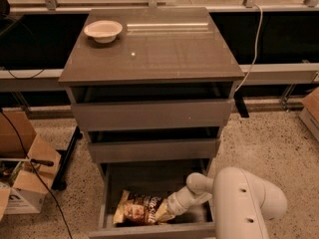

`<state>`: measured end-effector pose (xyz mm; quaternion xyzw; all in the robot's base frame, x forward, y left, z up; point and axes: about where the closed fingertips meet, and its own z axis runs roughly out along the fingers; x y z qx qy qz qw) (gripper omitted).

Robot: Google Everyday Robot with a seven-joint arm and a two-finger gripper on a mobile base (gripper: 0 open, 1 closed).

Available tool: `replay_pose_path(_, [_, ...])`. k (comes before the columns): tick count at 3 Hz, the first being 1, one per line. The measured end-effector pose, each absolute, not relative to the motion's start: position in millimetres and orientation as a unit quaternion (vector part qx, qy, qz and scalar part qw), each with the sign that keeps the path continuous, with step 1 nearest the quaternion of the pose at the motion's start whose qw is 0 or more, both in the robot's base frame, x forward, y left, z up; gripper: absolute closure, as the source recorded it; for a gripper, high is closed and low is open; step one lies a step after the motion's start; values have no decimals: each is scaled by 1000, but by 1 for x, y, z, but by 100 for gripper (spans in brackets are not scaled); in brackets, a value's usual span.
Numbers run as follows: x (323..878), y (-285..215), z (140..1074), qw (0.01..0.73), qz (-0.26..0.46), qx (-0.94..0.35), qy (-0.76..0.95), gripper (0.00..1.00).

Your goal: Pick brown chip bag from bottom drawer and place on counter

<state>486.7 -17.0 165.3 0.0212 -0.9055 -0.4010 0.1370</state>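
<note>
The brown chip bag (140, 208) lies crinkled on the grey floor of the open bottom drawer (149, 180), towards its front left. My gripper (167, 211) reaches down into the drawer from the right and sits at the bag's right end, touching it. The white arm (244, 203) fills the lower right corner. The counter (164, 51) is the glossy top of the cabinet, above the drawers.
A white bowl (103, 30) stands at the counter's back left. The two upper drawers (152, 114) are slightly pulled out above the bottom one. Cardboard boxes (22, 176) and cables lie on the floor to the left. A railing runs behind the cabinet.
</note>
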Motion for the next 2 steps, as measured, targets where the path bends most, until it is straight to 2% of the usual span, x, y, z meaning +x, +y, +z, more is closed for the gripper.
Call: replay_pose_path(2, [523,-53,273,26,-430,44,-901,100])
